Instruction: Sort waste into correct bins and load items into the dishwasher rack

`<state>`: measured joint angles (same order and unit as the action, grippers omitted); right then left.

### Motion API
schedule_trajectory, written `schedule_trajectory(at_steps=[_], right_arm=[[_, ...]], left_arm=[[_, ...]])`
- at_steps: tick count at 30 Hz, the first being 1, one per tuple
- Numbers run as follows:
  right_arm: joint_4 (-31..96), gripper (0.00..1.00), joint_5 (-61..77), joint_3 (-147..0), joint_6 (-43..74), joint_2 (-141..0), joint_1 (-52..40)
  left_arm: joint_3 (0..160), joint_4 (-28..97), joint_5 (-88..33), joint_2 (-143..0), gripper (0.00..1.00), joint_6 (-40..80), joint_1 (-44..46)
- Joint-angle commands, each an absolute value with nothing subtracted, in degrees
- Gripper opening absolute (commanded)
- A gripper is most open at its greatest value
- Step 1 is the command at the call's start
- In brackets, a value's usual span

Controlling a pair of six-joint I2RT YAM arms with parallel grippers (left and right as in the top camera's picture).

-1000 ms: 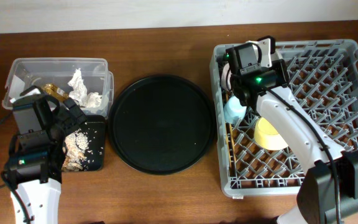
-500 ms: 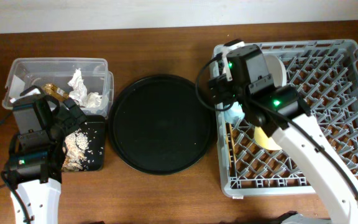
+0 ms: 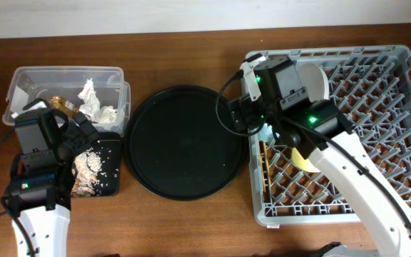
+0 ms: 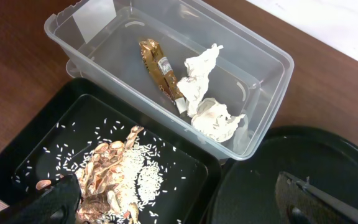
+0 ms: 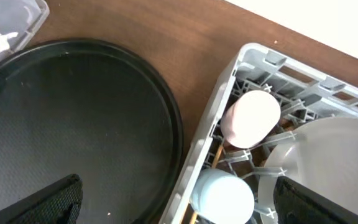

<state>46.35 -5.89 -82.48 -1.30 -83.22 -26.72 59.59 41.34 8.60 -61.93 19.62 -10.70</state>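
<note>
The grey dishwasher rack (image 3: 334, 51) fills the right side. In its back-left corner stand a pink cup (image 5: 250, 118), a light-blue cup (image 5: 224, 196) and a pale plate (image 5: 328, 168), with wooden chopsticks (image 5: 213, 155) along the wall. The arm partly hides a yellow bowl (image 3: 302, 158). My right gripper (image 5: 179, 208) is open and empty, straddling the rack's left rim (image 5: 210, 134). White paper (image 4: 207, 106) and a brown-gold wrapper (image 4: 157, 68) lie in the clear tub (image 4: 272, 56). Food scraps (image 4: 120, 174) lie in the black rectangular tray (image 4: 185, 162), under my open left gripper (image 4: 179, 205).
A large round black tray (image 3: 184, 143) sits between the bins and the rack, nothing on it. Brown tabletop shows around everything. My right arm's white link crosses the rack's front-right part.
My right gripper has opened and pulled back left and forward from the rack's back corner; the plate now stands free in the rack. The left arm has not moved.
</note>
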Motion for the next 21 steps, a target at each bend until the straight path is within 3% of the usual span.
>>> schedule_trajectory(at_steps=[1, 5, 8, 13, 21], right_arm=[[45.6, 0.98, -5.1, -81.8, -0.6, -75.2, -25.6], [41.2, 0.98, -5.1, -72.9, -0.6, -58.9, -18.0], [32.3, 0.98, -5.1, -55.4, -0.6, -38.7, -9.6], [15.4, 0.98, -3.2, -23.7, 1.4, -8.4, -4.3], [7.0, 0.98, 3.0, -2.7, 8.4, -0.2, -0.3]], left_arm=[[60.2, 41.3, 8.8, -61.8, 0.99, 20.3, -10.9], [60.2, 41.3, 8.8, -61.8, 0.99, 20.3, -10.9], [60.2, 41.3, 8.8, -61.8, 0.99, 20.3, -10.9], [60.2, 41.3, 8.8, -61.8, 0.99, 20.3, -10.9], [60.2, 41.3, 8.8, -61.8, 0.99, 20.3, -10.9]])
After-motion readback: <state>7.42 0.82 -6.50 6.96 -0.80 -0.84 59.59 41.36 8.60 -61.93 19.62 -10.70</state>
